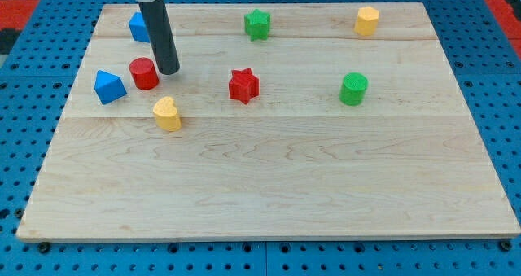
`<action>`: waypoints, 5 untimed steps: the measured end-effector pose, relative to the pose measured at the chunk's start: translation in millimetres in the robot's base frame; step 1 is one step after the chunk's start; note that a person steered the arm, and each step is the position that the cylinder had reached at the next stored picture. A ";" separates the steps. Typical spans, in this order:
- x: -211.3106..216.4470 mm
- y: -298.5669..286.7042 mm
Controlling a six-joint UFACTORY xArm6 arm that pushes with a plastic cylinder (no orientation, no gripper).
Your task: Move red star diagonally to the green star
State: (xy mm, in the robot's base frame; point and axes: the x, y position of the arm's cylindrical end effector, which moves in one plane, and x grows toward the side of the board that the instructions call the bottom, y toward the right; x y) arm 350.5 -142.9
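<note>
The red star (243, 85) lies on the wooden board, left of the board's middle. The green star (257, 24) lies near the view's top, almost straight above the red star. My tip (168, 70) rests on the board at the view's left, well to the left of the red star and just right of the red cylinder (144, 73). The tip touches neither star.
A blue block (138, 27) sits behind the rod at the top left. A blue block (109, 86) and a yellow heart-like block (167, 113) lie at the left. A green cylinder (353, 89) lies at the right, a yellow block (367, 20) at the top right.
</note>
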 end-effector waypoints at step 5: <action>-8.1 -56.8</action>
